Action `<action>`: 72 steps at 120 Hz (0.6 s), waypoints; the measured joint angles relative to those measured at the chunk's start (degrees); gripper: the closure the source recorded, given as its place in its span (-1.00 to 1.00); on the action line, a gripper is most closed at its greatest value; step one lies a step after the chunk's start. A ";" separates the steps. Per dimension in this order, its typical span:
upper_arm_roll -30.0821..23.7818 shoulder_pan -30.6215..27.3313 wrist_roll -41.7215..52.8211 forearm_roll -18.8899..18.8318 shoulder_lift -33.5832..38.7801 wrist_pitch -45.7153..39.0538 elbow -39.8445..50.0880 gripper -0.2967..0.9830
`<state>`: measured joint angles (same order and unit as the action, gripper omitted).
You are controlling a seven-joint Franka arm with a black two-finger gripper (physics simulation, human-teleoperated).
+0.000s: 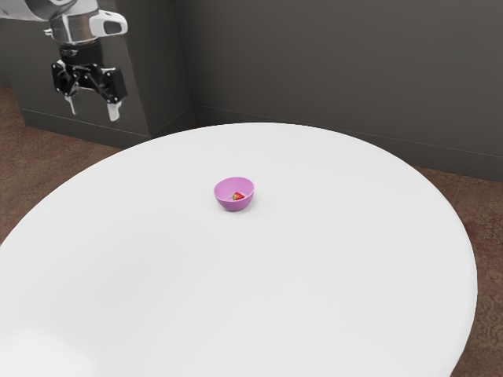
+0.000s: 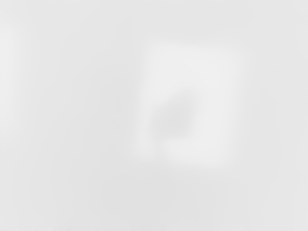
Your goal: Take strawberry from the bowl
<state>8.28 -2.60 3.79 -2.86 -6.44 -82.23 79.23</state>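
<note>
Strawberry (image 1: 239,196) sits inside the pink bowl (image 1: 233,206), on the round white worktop (image 1: 314,290). End effector (image 1: 94,109) is up at the exterior view's upper left, well apart from the strawberry, which lies lower and toward that view's right. Fingers spread, nothing between them.

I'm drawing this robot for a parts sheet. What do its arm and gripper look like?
The smooth arm has pale grey and white rounded casing, with a white piece jutting out near the wrist. Below that sits a glossy black two-finger gripper with pale tips. I can't make out any cables or markings.
</note>
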 joint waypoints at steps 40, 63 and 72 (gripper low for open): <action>-0.54 8.90 0.35 0.17 -3.79 -0.90 -7.51 -0.53; -1.62 4.88 2.72 0.32 -22.14 -8.65 -15.44 -0.53; -4.08 0.76 3.91 0.45 -26.86 -11.63 -15.57 -0.53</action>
<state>4.20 -1.84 7.71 -2.41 -33.30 -93.86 63.66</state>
